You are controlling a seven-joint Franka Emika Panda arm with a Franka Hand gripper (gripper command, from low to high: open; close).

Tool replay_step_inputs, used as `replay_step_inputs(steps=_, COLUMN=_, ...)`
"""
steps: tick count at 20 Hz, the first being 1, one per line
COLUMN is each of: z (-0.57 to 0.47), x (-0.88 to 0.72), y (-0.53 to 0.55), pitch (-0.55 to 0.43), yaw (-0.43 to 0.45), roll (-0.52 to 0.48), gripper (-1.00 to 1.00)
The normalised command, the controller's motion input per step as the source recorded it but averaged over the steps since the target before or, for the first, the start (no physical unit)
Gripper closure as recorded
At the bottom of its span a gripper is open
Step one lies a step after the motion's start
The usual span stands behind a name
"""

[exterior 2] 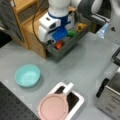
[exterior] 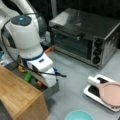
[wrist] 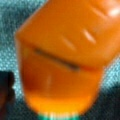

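The wrist view is almost filled by an orange toy carrot (wrist: 62, 57), very close to the camera, with a strip of green at its lower end and a speckled grey-blue floor behind it. The fingers do not show clearly in any view, so I cannot tell how far they are open or whether they grip the carrot.

In both front views the arm's wrist reaches down into a dark grey bin (exterior 2: 72, 43), hiding the gripper (exterior 2: 60, 41) inside it. The carrot (exterior 2: 59, 45) is right under the wrist, with a green item (exterior 2: 72, 33) and a yellow-orange item (exterior 2: 81, 26) further along the bin.

A wooden cabinet (exterior: 20, 97) touches the bin's side. Well apart on the grey surface (exterior 2: 82, 65) stand a teal bowl (exterior 2: 27, 75) and a white tray (exterior 2: 77, 98) carrying a pink plate (exterior 2: 53, 107). Farthest, a toaster oven (exterior: 85, 37) stands at a front view's top.
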Motion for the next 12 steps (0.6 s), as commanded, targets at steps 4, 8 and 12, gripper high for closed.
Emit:
replay_step_inputs(steps=4, z=0.02, x=0.05, y=-0.11, pitch=-0.087, yaw=-0.06, roll=0.179, gripper=-1.0)
replay_step_inputs(steps=8, z=0.05, x=0.09, y=-0.07, pitch=-0.069, yaw=-0.065, roll=0.178, gripper=-1.0)
replay_step_inputs(steps=12, z=0.1, x=0.1, y=-0.03, pitch=-0.052, yaw=-0.124, roll=0.171, gripper=-1.0)
